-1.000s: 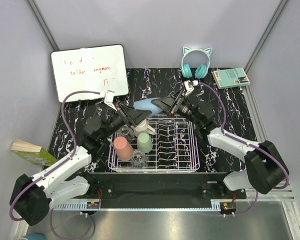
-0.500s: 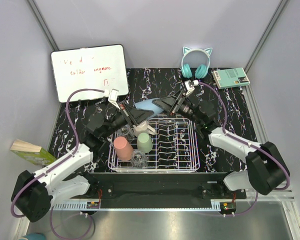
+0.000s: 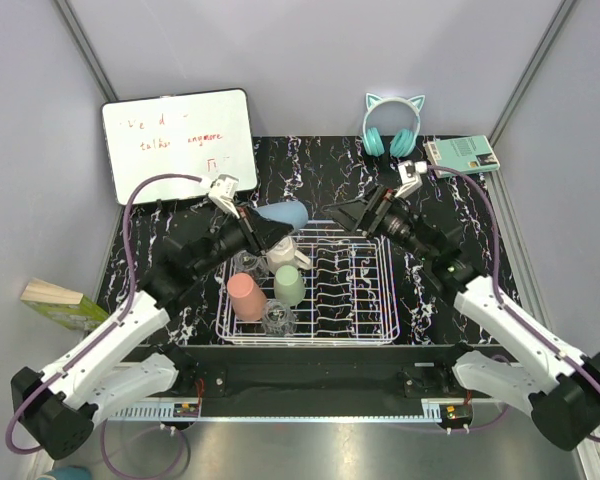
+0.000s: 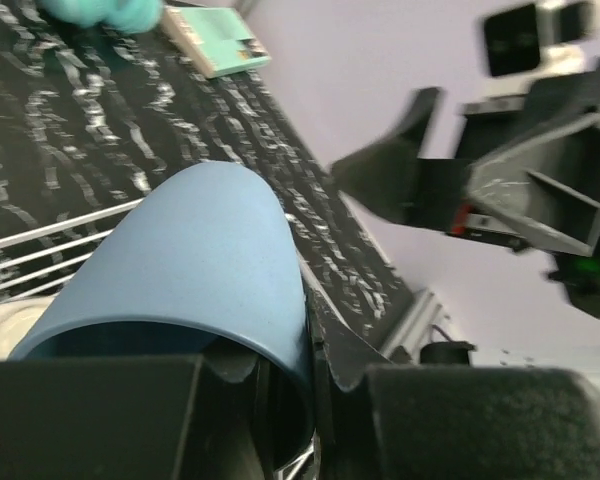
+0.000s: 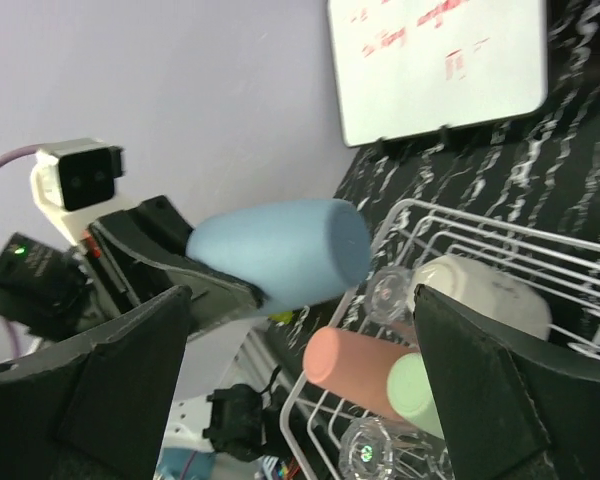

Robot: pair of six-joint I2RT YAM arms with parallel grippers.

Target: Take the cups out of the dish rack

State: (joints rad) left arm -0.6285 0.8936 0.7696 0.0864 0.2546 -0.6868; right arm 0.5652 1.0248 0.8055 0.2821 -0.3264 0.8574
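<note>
My left gripper [image 3: 268, 226] is shut on the blue cup [image 3: 283, 213], held on its side above the back left corner of the dish rack [image 3: 350, 290]; one finger is inside its rim [image 4: 285, 365]. My right gripper [image 3: 342, 217] is open and empty, to the right of the blue cup [image 5: 280, 250] and apart from it. In the rack's left part stand a pink cup [image 3: 246, 296], a pale green cup [image 3: 289, 284], a cream mug [image 3: 280, 258] and two clear glasses [image 3: 247, 263] [image 3: 278, 318].
A whiteboard [image 3: 178, 140] leans at the back left. Teal cat-ear headphones [image 3: 392, 125] and a teal book [image 3: 462, 155] lie at the back right. A green box [image 3: 65, 303] lies off the table's left edge. The rack's right part holds only tines.
The blue cup was between both grippers. My right gripper has let go and drawn back to the right. My left gripper has carried the cup a little to the left.
</note>
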